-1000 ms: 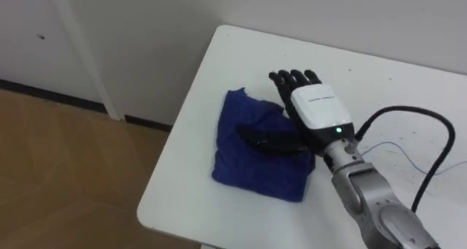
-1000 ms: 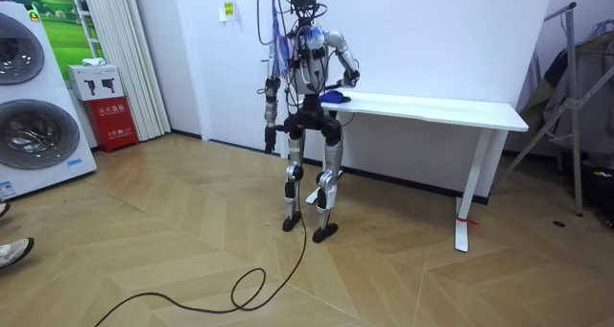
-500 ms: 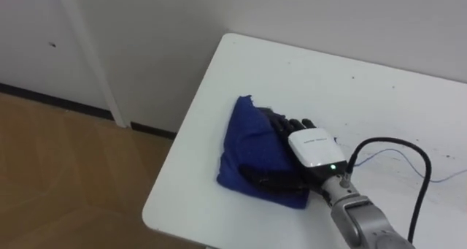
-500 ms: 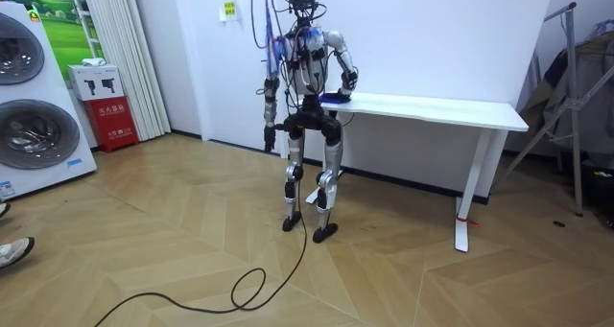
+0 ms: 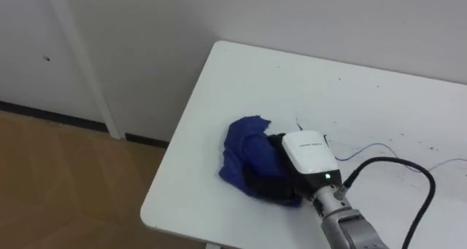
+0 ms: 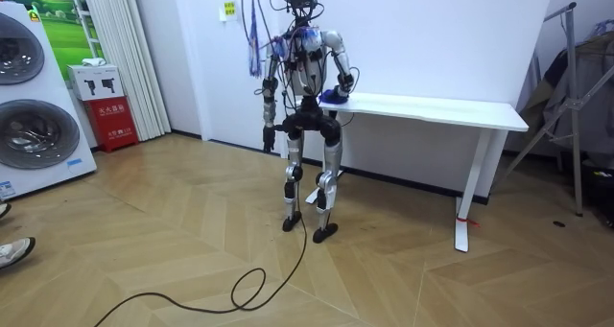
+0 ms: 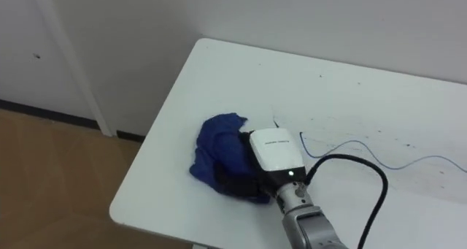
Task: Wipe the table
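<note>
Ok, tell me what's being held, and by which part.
The right hand grips the crumpled blue cloth by its bunched right side, on the white table. The left hand hangs by its hip.

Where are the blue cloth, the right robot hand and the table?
blue cloth (image 5: 238, 151): left eye view, its bunched folds.
right robot hand (image 5: 306, 155): left eye view, its white back.
table (image 5: 365, 88): left eye view, bare top.

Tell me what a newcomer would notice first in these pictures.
The blue cloth, bunched up near the near left corner of the white table, with the right hand on it, fingers curled into the fabric. In the room view the robot stands at the table's end, left hand hanging at its side, washing machines at the room view's left.
</note>
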You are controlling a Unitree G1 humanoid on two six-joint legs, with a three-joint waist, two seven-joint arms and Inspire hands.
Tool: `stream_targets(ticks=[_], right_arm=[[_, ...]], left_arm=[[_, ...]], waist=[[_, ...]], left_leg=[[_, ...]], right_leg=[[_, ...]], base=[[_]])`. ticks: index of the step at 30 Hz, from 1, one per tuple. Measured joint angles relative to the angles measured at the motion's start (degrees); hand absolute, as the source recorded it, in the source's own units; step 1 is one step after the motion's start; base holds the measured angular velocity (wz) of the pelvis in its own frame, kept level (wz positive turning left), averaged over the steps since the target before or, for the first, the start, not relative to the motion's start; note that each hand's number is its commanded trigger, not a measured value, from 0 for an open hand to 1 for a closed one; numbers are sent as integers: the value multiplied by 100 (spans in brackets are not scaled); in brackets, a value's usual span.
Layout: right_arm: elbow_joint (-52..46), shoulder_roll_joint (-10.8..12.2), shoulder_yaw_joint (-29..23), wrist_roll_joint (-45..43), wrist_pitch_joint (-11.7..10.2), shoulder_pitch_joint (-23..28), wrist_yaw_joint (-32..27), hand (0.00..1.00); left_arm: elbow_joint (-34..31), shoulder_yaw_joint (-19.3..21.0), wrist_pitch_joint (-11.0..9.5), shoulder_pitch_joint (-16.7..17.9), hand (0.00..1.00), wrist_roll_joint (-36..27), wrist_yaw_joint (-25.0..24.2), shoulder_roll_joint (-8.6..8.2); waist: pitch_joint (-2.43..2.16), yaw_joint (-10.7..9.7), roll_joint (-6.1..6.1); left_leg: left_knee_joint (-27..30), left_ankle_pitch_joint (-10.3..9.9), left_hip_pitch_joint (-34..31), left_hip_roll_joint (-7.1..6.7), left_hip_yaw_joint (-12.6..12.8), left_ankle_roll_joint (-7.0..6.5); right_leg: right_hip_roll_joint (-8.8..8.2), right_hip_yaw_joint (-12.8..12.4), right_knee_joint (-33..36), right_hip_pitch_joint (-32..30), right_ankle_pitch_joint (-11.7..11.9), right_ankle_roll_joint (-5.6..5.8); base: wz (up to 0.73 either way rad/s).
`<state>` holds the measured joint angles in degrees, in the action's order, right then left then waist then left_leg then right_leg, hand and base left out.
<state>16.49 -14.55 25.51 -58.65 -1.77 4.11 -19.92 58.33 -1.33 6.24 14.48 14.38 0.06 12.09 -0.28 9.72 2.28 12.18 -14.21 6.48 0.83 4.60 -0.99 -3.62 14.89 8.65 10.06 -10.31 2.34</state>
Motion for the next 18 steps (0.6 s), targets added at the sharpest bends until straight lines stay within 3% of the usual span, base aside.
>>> stream_targets(ticks=[10,15,18], right_arm=[[107,-1,-45,154,9,-27,-84,100],[165,0,-35,934,55,-242,326,100],[411,-16,-144,1295,76,-702,840,100]], left_arm=[[-90,53,42,-11,0,109,113,-12],[-96,-81,129,6,0,78,167,-36],[-102,20,176,9,0,98,128,-81]], waist=[[-13,7,-6],[-1,6,-25],[20,-1,-40]], left_leg=[[-2,14,9,-41,-11,-24],[14,14,25,-40,-76,-24],[45,14,17,-33,-54,-25]], right_leg=[[-37,18,2,27,6,11],[-34,56,-4,76,6,11],[-35,52,8,72,6,11]], base=[[0],[4],[0]])
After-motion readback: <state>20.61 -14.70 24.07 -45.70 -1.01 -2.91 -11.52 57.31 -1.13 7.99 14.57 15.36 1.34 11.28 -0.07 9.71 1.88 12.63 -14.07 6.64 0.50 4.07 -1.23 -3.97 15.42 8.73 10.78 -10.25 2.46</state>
